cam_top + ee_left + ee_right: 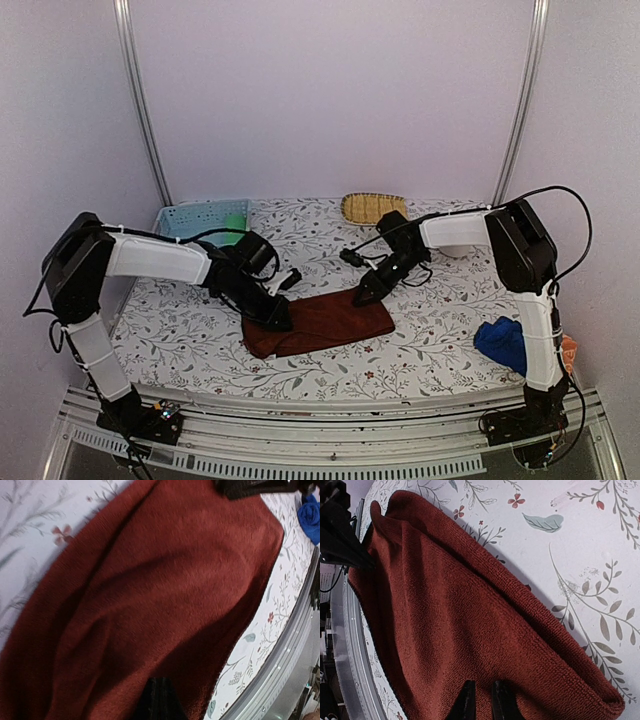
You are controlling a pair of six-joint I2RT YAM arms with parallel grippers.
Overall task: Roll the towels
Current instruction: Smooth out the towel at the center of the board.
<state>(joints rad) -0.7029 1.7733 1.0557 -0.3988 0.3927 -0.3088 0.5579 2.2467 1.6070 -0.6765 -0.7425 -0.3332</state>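
Note:
The dark reddish-brown towel (318, 322) lies folded lengthwise in the middle of the table. It fills the left wrist view (165, 590) and the right wrist view (460, 630). My left gripper (278, 318) is at the towel's left end, its jaws (160, 700) pressed together on the cloth. My right gripper (362, 295) is at the towel's far right edge, its fingers (482, 700) nearly closed and resting on the cloth. The royal blue towel (503, 343) lies bunched at the right, with the orange towel (568, 350) behind the right arm. The green towel (236, 222) sits in the basket.
A pale blue perforated basket (195, 218) stands at the back left. A yellow straw tray (372, 207) lies at the back centre. The table's metal front rail (280, 665) runs close to the towel's near edge.

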